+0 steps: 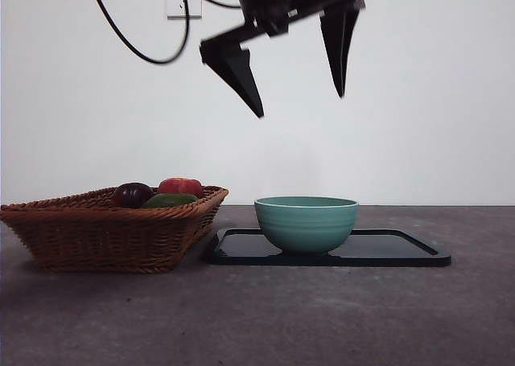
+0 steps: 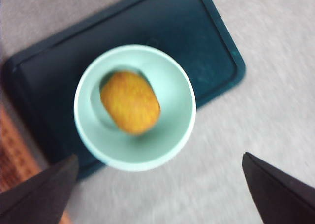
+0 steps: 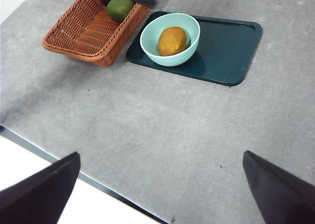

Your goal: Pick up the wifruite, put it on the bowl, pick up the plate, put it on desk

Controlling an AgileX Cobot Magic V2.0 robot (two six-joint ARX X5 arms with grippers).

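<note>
The wifruite (image 2: 130, 102) lay inside the bowl (image 2: 182, 130), resting on the bottom and touched by no pincer. In the right wrist view it showed as an orange-brown oval (image 3: 172, 41) against the mint-green inside of the bowl (image 3: 150, 37). The bowl stood on a dark tray (image 1: 402, 249), toward the end of the tray nearer the basket (image 1: 96, 229), and the tray lay flat on the grey worktop (image 1: 322, 318).

The left pincer (image 1: 298, 76) hung high above the bowl, its two black jaws spread wide apart and holding nothing. Its own camera looked straight down into the bowl, with a jaw tip at each lower corner of that view.

The right pincer (image 3: 157, 194) waited well back from the things, near the worktop's edge, its jaws also apart and empty.

The wicker basket sat just beside the tray; from the front its rim seemed to overlap the tray's corner, though whether they touched could not be told. In it lay a dark purple fruit (image 1: 131, 194), a red fruit (image 1: 181, 186) and a green fruit (image 1: 169, 199). From the front, the bowl's wall hid the wifruite.
</note>
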